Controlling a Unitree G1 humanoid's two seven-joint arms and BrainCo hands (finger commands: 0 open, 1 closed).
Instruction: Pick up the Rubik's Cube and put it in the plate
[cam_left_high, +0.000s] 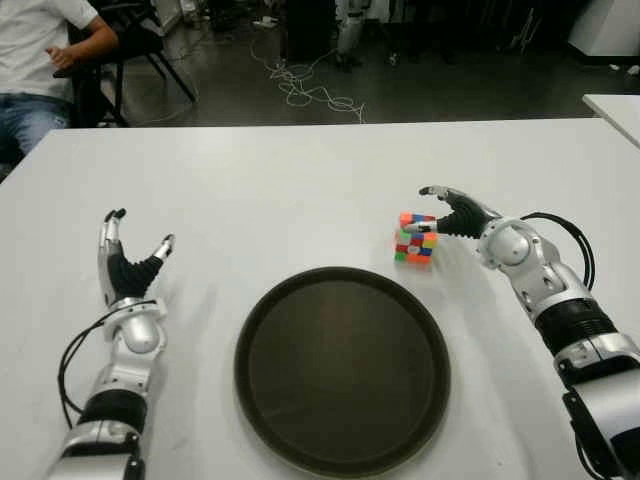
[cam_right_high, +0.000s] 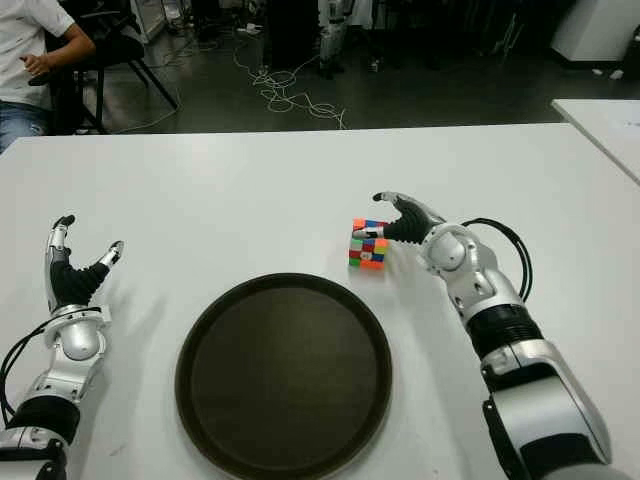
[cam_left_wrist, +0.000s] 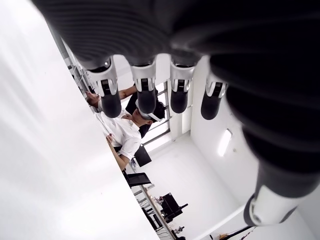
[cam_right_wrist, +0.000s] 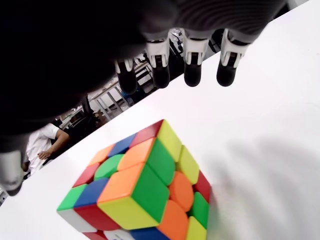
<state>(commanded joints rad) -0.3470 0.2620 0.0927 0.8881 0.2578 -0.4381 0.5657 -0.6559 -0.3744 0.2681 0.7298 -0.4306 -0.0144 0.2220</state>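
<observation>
A scrambled Rubik's Cube (cam_left_high: 416, 238) stands on the white table (cam_left_high: 300, 190), just beyond the far right rim of a round dark plate (cam_left_high: 342, 368). My right hand (cam_left_high: 447, 212) reaches in from the right, its fingers spread over and beside the cube without closing on it. In the right wrist view the cube (cam_right_wrist: 140, 192) sits under the palm with the fingertips (cam_right_wrist: 192, 74) held apart above it. My left hand (cam_left_high: 130, 250) shows open at the left of the plate, fingers pointing up.
A seated person (cam_left_high: 40, 60) is at the far left beyond the table. Cables (cam_left_high: 310, 90) lie on the dark floor behind. Another white table's corner (cam_left_high: 615, 105) shows at the far right.
</observation>
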